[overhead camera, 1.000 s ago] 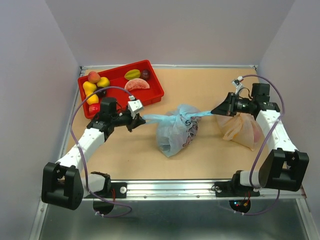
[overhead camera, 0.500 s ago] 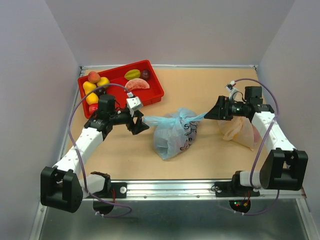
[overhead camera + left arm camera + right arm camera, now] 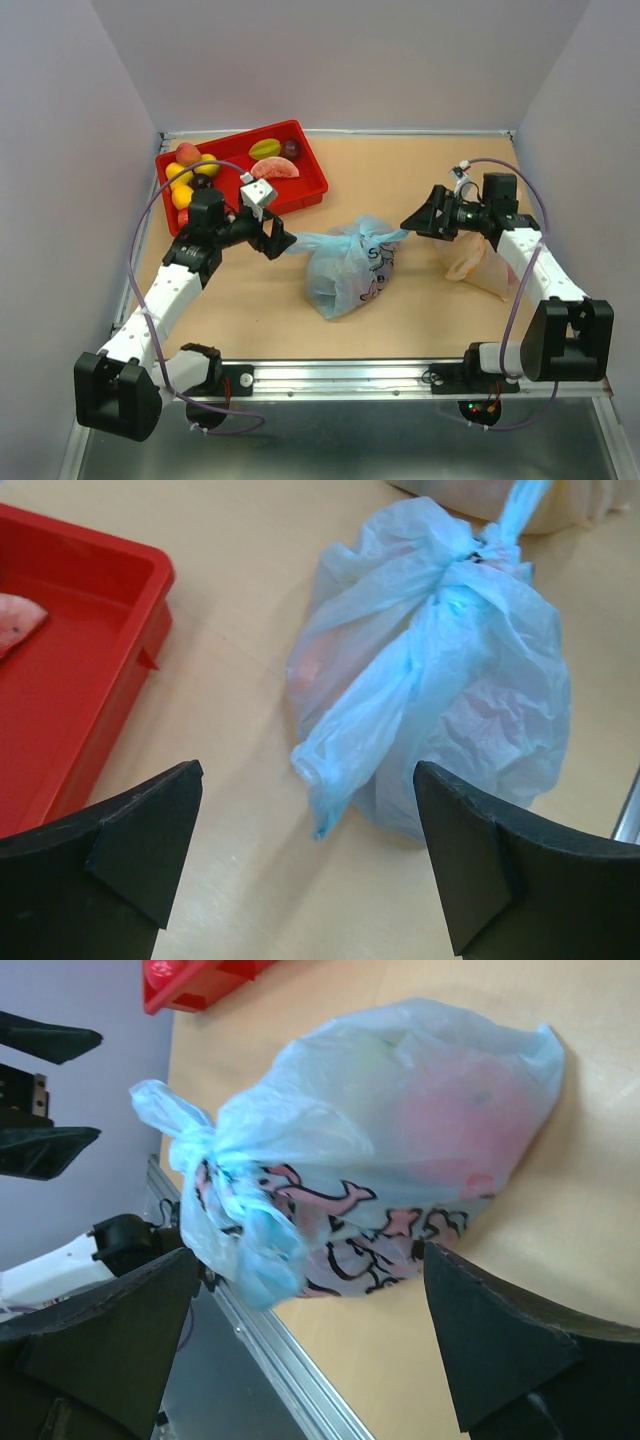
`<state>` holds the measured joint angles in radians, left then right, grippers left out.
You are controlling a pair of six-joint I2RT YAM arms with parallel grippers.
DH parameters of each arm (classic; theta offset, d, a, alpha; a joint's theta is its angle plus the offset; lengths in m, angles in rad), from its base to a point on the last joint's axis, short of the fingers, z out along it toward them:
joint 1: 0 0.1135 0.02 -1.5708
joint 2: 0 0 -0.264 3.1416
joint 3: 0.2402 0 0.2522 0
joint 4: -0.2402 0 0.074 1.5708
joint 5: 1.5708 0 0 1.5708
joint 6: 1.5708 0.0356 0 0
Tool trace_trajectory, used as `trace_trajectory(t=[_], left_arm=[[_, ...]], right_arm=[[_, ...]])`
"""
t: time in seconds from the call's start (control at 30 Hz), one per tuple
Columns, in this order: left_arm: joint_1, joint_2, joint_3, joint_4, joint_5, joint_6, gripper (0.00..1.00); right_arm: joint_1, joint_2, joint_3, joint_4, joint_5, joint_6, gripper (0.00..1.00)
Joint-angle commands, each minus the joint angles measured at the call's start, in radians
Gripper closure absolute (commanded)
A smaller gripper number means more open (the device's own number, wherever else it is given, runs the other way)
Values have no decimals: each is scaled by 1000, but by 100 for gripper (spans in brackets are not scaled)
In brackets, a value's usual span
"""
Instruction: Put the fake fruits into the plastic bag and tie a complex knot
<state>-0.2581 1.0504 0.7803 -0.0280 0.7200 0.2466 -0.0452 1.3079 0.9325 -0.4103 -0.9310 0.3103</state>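
The light-blue plastic bag lies on the table's middle, with pink fake fruits showing through its film. Its two handle strips are tied in a knot on top. My left gripper is open just left of the bag; one loose strip end lies between its jaws, untouched. My right gripper is open just right of the bag, holding nothing. More fake fruits sit in the red tray.
The red tray stands at the back left, holding rounded yellow fruits, peach, starfruit, plum and melon slice. A pale orange-beige bag lies under my right arm. Walls close in on both sides.
Both grippers went from shut on the taut handle strips to open. The strips still stretch out from the bag. My right gripper moved a little towards the bag.
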Motion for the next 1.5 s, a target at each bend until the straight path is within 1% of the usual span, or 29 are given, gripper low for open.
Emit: trace_trajectory(t=[0.0, 0.07, 0.13, 0.27, 0.33, 0.37, 0.4, 0.43, 0.47, 0.5, 0.53, 0.57, 0.6, 0.67, 0.7, 0.87, 0.9, 1.0, 1.1, 1.13, 1.17, 1.2, 1.23, 1.33, 1.37, 1.47], left_arm=[[2, -36, -7, 89, -134, -83, 1], [2, -53, -16, 97, -126, -81, 1], [2, -75, -32, 109, -111, -61, 1], [2, -55, -30, 109, -122, -139, 1], [2, -18, -27, 91, -116, -194, 1], [2, -4, -27, 86, -111, -219, 1], [2, 19, -29, 77, -106, -239, 1], [2, 25, -32, 79, -100, -248, 1], [2, 33, -42, 85, -76, -291, 1], [2, 36, -50, 103, -74, -308, 1], [2, 34, -58, 115, -74, -325, 1], [2, 36, -68, 125, -54, -337, 1], [2, 36, -75, 144, -42, -346, 1], [2, 36, -93, 164, -30, -380, 1], [2, 43, -95, 175, -25, -394, 1], [2, 72, -128, 246, -4, -425, 1], [2, 79, -131, 261, 1, -426, 1], [0, 120, -128, 309, 25, -425, 1], [0, 131, -125, 306, 62, -370, 1], [0, 129, -124, 297, 112, -286, 1], [0, 126, -122, 281, 143, -241, 1], [0, 123, -122, 261, 168, -174, 1], [0, 114, -125, 234, 176, -137, 1], [0, 102, -124, 200, 154, -23, 1], [-1, 94, -124, 194, 151, 49, 1], [-6, 92, -119, 194, 113, 117, 1]], right_arm=[[68, -10, -23, 195, -11, 147, 0], [87, -25, -55, 263, -14, 206, 0], [117, -30, -78, 284, 9, 243, 0], [154, -29, -109, 314, 58, 259, 2], [162, -27, -139, 324, 83, 276, 8], [163, -29, -150, 344, 95, 280, 12], [163, -33, -162, 355, 106, 288, 21], [163, -35, -165, 363, 112, 291, 25], [166, -33, -167, 375, 127, 293, 28], [169, -30, -169, 381, 138, 294, 35], [171, -27, -172, 389, 146, 296, 38], [173, -24, -172, 401, 156, 297, 44], [173, -22, -173, 403, 162, 297, 58], [174, -10, -173, 403, 159, 294, 70], [174, -7, -173, 403, 162, 293, 81], [176, 5, -166, 403, 162, 273, 98], [177, 8, -166, 403, 162, 271, 100], [179, 14, -162, 403, 161, 271, 100], [179, 16, -158, 403, 162, 270, 100], [179, 17, -156, 403, 159, 266, 100], [177, 17, -156, 403, 159, 265, 100], [179, 17, -156, 403, 156, 263, 100], [179, 16, -159, 403, 159, 259, 100], [179, 10, -162, 403, 175, 256, 100], [177, 8, -164, 403, 179, 256, 100], [179, 8, -166, 403, 189, 251, 100]])
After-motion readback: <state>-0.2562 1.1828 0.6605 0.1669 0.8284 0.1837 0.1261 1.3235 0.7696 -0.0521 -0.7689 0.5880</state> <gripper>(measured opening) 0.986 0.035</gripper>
